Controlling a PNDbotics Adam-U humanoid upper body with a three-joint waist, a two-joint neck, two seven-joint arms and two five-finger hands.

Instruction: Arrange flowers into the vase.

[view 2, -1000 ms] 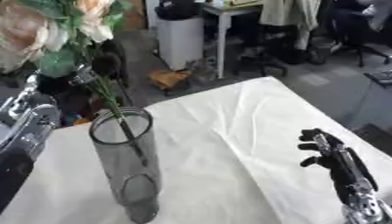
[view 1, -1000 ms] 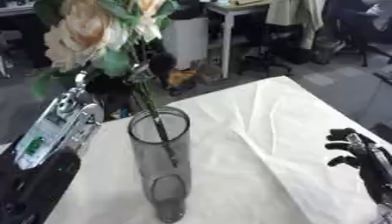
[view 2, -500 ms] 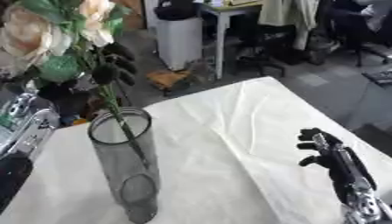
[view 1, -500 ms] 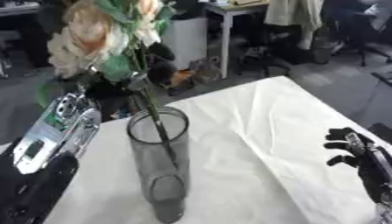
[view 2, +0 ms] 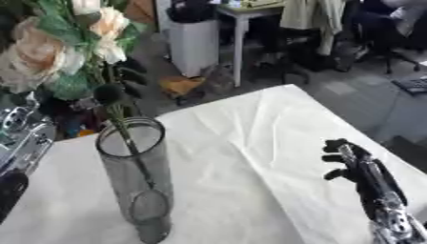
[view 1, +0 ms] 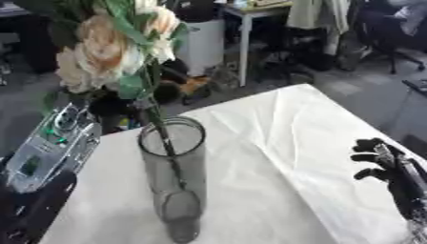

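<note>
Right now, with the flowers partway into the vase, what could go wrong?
1. The vase is tall and narrow, and the flowers lean to its left with heavy heads, so it might tip.
2. The left arm's robot hand is hidden behind the blooms, so letting go could be misjudged.
3. The right robot hand rests away from the vase, so it cannot steady it.

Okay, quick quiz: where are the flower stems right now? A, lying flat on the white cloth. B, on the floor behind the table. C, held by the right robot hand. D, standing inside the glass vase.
D: the green stems run down through the rim into the clear glass vase, with the cream blooms above it.
</note>
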